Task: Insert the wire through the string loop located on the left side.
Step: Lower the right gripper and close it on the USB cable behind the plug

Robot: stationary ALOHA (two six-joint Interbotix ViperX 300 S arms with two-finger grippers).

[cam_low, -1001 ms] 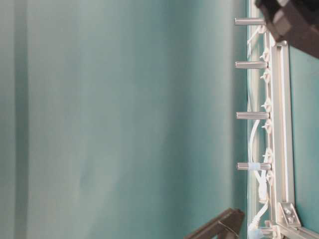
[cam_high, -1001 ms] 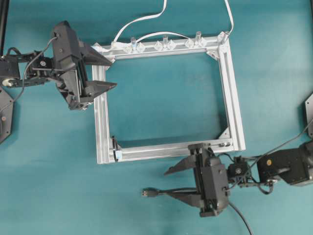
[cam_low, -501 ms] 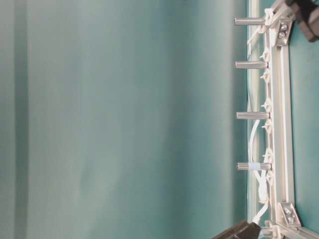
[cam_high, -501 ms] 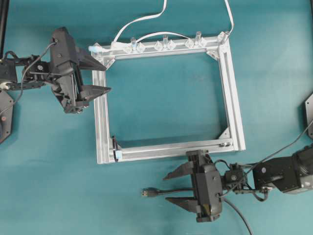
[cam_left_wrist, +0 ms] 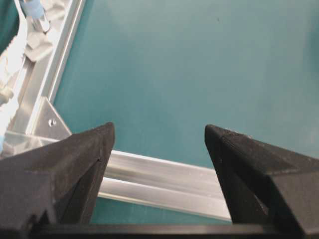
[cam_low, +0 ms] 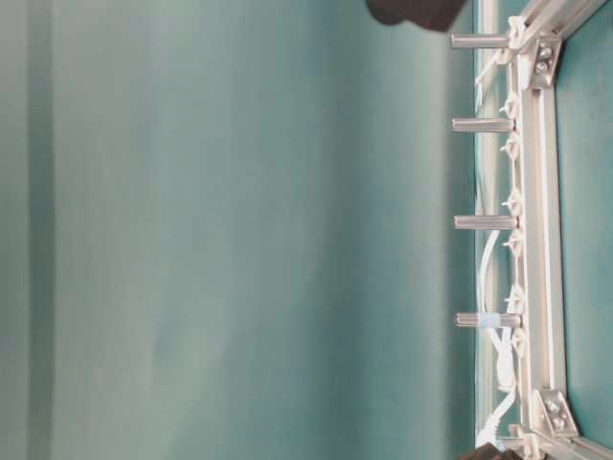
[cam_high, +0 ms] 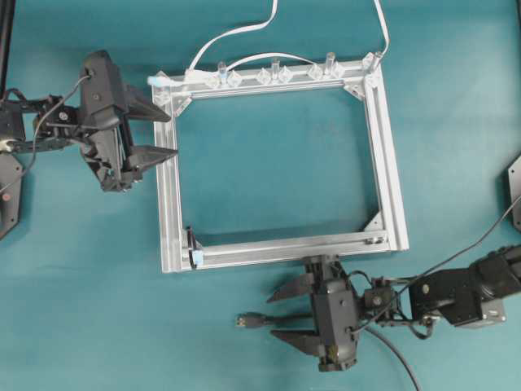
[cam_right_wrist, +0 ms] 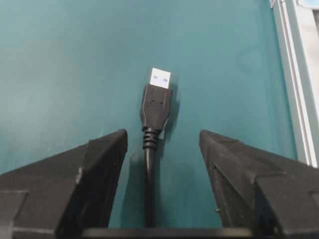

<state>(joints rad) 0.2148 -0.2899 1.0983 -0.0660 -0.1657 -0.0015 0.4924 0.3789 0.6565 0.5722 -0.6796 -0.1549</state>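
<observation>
Below the frame's [cam_high: 281, 248] near rail, I am hovering my right gripper [cam_high: 285, 314] over the wire [cam_high: 285, 318], jaws spread wide and holding nothing, the cable running between them. On the right wrist view the plug [cam_right_wrist: 156, 107] is lying flat on the mat, just ahead of the fingertips [cam_right_wrist: 107, 149], metal tip pointing away. I am judging the cable light and floppy, so I am planning to pinch the stiff plug body itself, short of the tip, or the end will droop. At the frame's near left corner the string loop [cam_high: 193, 244] is waiting, tiny and limp. My left gripper [cam_high: 167, 134] is hanging open and empty beside the left rail.
</observation>
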